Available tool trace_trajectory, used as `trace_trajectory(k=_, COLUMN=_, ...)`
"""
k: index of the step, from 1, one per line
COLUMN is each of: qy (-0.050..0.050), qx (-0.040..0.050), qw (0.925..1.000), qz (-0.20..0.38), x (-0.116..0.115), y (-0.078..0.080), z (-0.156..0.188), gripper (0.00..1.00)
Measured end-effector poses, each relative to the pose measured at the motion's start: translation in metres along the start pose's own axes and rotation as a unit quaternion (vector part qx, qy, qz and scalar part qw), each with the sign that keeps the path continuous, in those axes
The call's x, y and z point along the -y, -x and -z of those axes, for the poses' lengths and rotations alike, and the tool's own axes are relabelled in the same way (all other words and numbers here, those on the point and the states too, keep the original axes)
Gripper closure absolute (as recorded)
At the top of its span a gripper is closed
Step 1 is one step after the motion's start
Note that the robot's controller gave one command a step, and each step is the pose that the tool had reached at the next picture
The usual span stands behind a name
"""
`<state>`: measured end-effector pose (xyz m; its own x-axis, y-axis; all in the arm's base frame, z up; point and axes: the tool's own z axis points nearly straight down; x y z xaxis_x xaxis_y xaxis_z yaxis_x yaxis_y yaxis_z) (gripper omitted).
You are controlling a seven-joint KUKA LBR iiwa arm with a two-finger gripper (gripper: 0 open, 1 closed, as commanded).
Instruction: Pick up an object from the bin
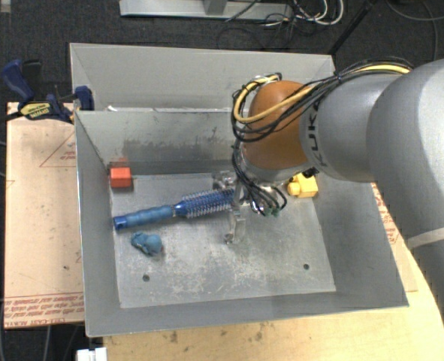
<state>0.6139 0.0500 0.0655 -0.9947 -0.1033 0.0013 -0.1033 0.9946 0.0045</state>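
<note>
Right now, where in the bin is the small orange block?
In the camera view, the orange block sits on the bin floor near its back left corner, apart from the blue brush, whose handle lies just in front of it.

One grey metal bin (229, 277) holds four loose things, and no kind appears twice. There is one blue plastic brush (169, 210) with a long handle and a bristled head. There is one small orange-red square block (121, 177). There is one small pale-blue crumpled lump (147, 243) (its material cannot be told). There is one yellow blocky piece (304, 186), counted from the part that shows beside the arm. By colour, that makes two blue things, one orange-red and one yellow. By shape, it is one long thing and three small ones.
</note>
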Motion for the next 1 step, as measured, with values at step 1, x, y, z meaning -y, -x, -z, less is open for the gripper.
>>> trace_trajectory(k=1, qy=-0.002, qx=0.0013, qw=1.0, qz=-0.002, x=0.0043, y=0.0004, z=0.0039, gripper=1.0)
